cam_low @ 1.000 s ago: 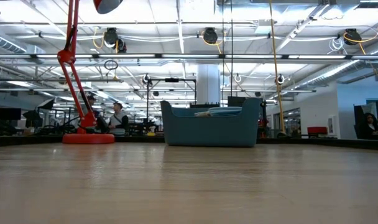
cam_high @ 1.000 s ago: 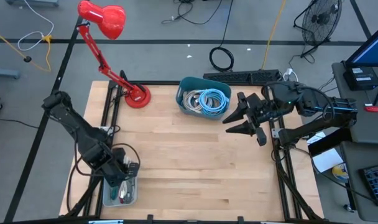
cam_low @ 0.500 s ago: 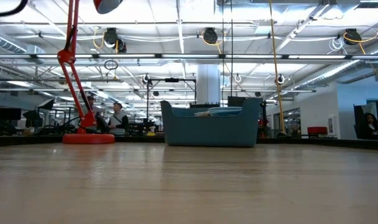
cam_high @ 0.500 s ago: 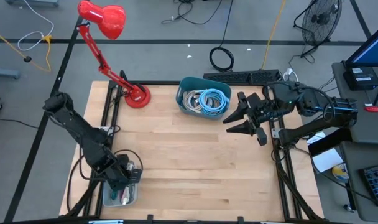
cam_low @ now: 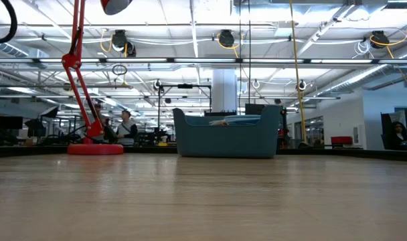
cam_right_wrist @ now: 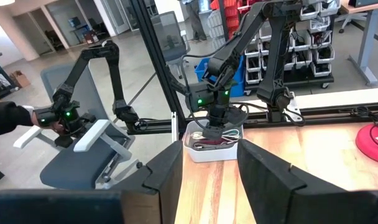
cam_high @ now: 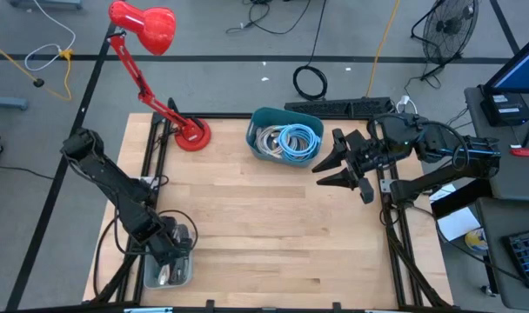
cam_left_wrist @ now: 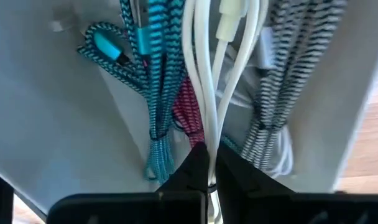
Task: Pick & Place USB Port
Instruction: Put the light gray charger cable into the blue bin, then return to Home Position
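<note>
White USB cable [cam_left_wrist: 204,93]: lies in the small white tray [cam_high: 151,276] at the table's near left corner, bundled among other cables. In the left wrist view it runs as a doubled white strand with a cream plug end, straight down between the left gripper's [cam_left_wrist: 209,169] fingers. Those fingers are pinched together on the white strand, so the left gripper has hold of the cable while down inside the tray. Beside the white cable in the same tray: a teal braided cable [cam_left_wrist: 153,74] on one side, a black-and-white braided cable [cam_left_wrist: 282,81] on the other, and a bit of red braided cable [cam_left_wrist: 188,115] underneath. In the high view the left arm [cam_high: 108,178] reaches from the table's left edge down to the tray, its gripper [cam_high: 170,254] over the tray's contents. Right gripper [cam_high: 341,165]: hangs above the table's far right part, just beside the blue bin [cam_high: 263,117], fingers spread partway and nothing between them. The blue bin holds coiled cables, light blue [cam_high: 297,139] and pale grey [cam_high: 269,139]. A red desk lamp [cam_high: 151,52] stands with its base [cam_high: 191,133] on the table's far left corner. Low view: bin [cam_low: 227,137] and lamp base [cam_low: 95,148] visible across the wood table [cam_low: 203,201]; neither gripper shows there.
</note>
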### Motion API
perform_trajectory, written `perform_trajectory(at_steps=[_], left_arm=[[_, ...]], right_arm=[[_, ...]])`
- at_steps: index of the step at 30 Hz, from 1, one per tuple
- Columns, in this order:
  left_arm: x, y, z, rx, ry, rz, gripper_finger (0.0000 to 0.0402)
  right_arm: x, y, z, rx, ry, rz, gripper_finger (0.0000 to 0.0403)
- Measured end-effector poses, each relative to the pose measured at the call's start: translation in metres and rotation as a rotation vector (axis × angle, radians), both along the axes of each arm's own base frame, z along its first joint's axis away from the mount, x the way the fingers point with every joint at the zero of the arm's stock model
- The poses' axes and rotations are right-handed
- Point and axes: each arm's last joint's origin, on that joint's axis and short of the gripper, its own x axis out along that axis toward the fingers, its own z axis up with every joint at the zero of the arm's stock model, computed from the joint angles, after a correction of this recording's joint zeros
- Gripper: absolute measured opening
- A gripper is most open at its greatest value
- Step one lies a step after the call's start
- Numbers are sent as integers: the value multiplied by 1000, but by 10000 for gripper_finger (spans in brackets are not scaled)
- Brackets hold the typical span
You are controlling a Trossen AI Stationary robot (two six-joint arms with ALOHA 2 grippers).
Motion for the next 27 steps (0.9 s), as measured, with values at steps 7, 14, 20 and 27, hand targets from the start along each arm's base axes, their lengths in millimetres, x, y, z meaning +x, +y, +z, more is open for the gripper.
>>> perform_trajectory(at_steps=[7,14,20,27], left_arm=[[0,0,-1,9,-12,3,37],[0,0,-1,14,-22,7,113],[0,1,4,-10,-47,1,125],[-5,13,35,-29,-240,30,126]], right_arm=[[0,0,0,0,0,-1,140],[0,0,0,0,-1,-1,139],[0,0,0,0,-3,-2,139],[0,0,3,-5,-33,-2,139]])
